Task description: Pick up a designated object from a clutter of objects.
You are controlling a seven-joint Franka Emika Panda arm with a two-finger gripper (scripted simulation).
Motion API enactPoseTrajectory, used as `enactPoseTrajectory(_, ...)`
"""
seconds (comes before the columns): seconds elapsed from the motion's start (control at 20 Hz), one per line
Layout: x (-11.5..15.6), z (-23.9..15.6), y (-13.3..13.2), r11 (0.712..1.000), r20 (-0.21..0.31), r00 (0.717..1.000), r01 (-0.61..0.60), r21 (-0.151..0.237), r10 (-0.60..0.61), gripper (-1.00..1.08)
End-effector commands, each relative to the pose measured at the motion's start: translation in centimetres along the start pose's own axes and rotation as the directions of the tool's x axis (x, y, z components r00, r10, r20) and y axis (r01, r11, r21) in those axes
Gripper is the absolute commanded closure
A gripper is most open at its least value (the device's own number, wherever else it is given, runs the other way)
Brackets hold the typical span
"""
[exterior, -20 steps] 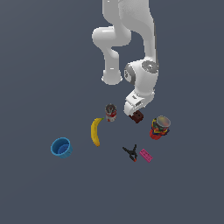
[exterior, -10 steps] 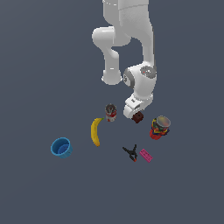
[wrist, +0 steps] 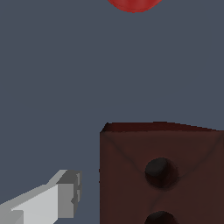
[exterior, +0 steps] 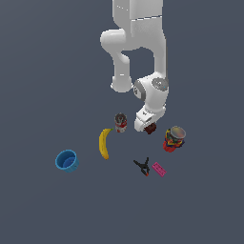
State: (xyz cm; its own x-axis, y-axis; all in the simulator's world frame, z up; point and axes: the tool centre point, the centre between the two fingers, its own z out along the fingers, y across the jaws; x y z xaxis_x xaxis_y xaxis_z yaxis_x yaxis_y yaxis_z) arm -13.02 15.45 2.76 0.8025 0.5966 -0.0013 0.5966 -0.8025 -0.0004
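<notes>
The designated object, a dark reddish-brown block (exterior: 152, 128) with round holes, lies on the floor between the two cans. In the wrist view the block (wrist: 159, 170) fills the near corner. My gripper (exterior: 147, 126) hangs right over it, its white hand covering part of the block. One grey finger (wrist: 61, 197) stands beside the block with a small gap between them. The other finger is out of frame. The jaws look open, with nothing gripped. The rest of the clutter lies spread around.
A small red-labelled can (exterior: 120, 122) stands at the exterior view's left of the block, a colourful can (exterior: 174, 139) at its right. A banana (exterior: 104, 143), blue cup (exterior: 66, 161), black clamp (exterior: 142, 167) and pink flat piece (exterior: 158, 169) lie nearer the camera.
The arm's wrist and hand have come down a little toward the brown block. The objects have not moved.
</notes>
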Motion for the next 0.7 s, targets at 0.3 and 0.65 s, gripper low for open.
enactPoseTrajectory(0.3, 0.05, 0.08, 0.02, 1.0, -0.001, 1.0, 0.0, 0.0, 0.0, 1.08)
enactPoseTrajectory(0.65, 0.0, -0.14, 0.2, 1.0, -0.001, 1.0, 0.0, 0.0, 0.0, 1.08)
